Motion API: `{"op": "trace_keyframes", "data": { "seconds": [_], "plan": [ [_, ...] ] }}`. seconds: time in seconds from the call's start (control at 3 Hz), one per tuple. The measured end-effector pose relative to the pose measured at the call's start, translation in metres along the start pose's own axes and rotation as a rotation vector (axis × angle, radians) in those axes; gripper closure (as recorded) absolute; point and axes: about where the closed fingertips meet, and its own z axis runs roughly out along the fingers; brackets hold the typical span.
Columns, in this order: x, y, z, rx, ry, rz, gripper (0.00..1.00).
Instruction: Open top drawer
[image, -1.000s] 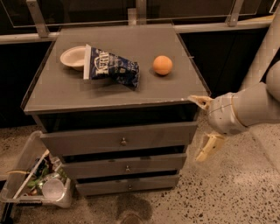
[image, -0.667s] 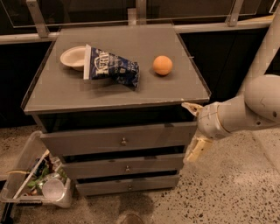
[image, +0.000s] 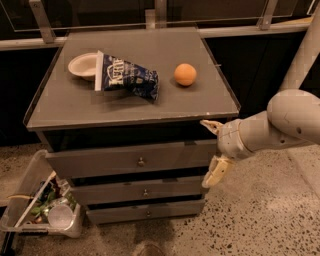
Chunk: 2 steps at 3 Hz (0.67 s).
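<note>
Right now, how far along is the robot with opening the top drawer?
Nothing looks done yet: the top drawer looks shut. In hand: the gripper, fingers spread, sits by the drawer's right end, clear of the knob. Left: reach the knob, grip it and pull the drawer out.

There is one cabinet (image: 150, 107) with three drawers: one top drawer (image: 90, 162), one middle drawer (image: 105, 193) and one bottom drawer (image: 120, 215). Each carries one round knob (image: 141, 161), three in all. On the cabinet lie one bowl (image: 81, 65), one bag (image: 127, 80) and one orange (image: 185, 74). One bin (image: 15, 212) sits on the floor. One arm (image: 295, 115) carries one gripper (image: 213, 149), at the cabinet's front right corner, its two fingers (image: 216, 172) spread apart.
</note>
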Motion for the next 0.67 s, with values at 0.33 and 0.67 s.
{"op": "trace_keyframes", "data": {
  "seconds": [0.33, 0.67],
  "plan": [
    [0.001, -0.004, 0.029, -0.024, -0.036, 0.01, 0.0],
    [0.004, -0.009, 0.053, -0.039, -0.058, 0.02, 0.0]
  ]
}}
